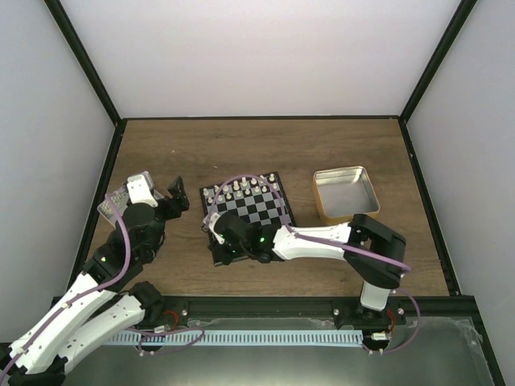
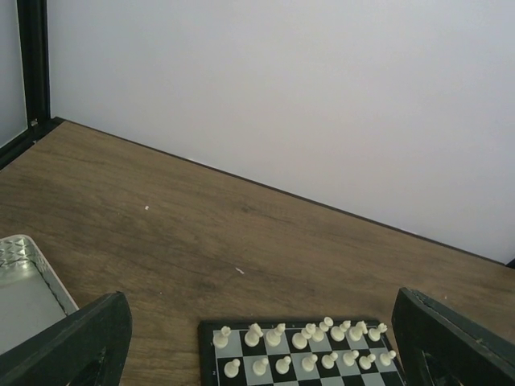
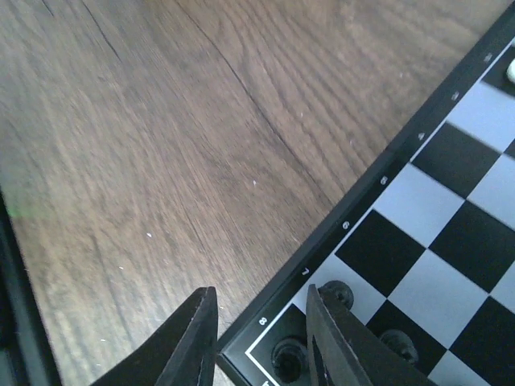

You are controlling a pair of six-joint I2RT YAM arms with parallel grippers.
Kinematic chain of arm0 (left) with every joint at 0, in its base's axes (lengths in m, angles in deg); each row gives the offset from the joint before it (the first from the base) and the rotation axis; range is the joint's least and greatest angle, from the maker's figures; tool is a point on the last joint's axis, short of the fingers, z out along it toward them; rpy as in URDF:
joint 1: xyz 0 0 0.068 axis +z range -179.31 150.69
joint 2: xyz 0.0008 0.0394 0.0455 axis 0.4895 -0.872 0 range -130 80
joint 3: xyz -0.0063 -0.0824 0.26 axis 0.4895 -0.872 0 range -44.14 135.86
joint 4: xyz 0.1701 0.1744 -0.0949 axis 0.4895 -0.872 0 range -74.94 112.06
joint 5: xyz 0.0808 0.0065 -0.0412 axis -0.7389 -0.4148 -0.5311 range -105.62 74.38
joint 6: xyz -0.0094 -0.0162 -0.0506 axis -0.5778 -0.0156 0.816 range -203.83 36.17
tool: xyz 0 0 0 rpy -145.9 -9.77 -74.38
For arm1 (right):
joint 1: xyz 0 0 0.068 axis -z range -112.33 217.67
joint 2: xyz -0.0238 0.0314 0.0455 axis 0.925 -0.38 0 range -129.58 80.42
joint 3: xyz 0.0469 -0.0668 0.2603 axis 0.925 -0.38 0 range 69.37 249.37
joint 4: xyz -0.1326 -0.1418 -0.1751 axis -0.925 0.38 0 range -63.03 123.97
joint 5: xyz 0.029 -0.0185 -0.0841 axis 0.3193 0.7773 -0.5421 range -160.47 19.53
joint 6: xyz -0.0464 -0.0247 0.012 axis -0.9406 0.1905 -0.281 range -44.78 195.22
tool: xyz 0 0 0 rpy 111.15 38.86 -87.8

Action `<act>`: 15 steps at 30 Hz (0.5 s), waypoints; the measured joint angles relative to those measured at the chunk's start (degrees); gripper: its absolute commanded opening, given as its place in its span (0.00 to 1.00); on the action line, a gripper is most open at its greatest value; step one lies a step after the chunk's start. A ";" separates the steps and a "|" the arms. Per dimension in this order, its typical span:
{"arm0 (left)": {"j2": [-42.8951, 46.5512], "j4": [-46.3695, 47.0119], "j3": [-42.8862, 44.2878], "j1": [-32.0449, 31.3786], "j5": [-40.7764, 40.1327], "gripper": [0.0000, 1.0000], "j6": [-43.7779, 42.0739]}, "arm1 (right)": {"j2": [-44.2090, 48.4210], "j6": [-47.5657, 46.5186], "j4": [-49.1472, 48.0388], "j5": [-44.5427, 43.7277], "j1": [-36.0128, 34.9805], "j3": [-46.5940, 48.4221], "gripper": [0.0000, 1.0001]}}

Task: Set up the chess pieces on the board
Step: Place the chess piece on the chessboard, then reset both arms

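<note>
The board point(image 1: 256, 211) lies mid-table with cream pieces point(image 1: 241, 190) along its far rows. My right gripper point(image 1: 219, 241) hovers over the board's near left corner. In the right wrist view the right gripper point(image 3: 261, 338) is open, its fingers astride the board's black border point(image 3: 362, 201). A black chess piece point(image 3: 288, 354) stands on the corner square by the right finger point(image 3: 338, 346), free of both pads. Two more black pieces point(image 3: 338, 293) stand beside it. My left gripper point(image 1: 161, 195) waits left of the board, open and empty. The left wrist view shows the cream pieces point(image 2: 306, 338).
An open metal tin point(image 1: 318, 197) sits right of the board. A second tin point(image 1: 113, 201) lies under my left wrist, its corner point(image 2: 24, 289) showing in the left wrist view. Black frame posts and white walls ring the wooden table point(image 1: 241, 149).
</note>
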 measured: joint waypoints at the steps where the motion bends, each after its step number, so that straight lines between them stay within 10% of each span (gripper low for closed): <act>1: -0.02 0.02 -0.09 0.00 0.00 0.91 0.02 | 0.70 0.24 0.04 0.13 0.00 0.15 0.33; 15: 1.57 -3.10 -0.20 0.00 2.38 1.00 0.59 | 14.95 7.91 1.27 -10.40 1.05 -3.45 0.41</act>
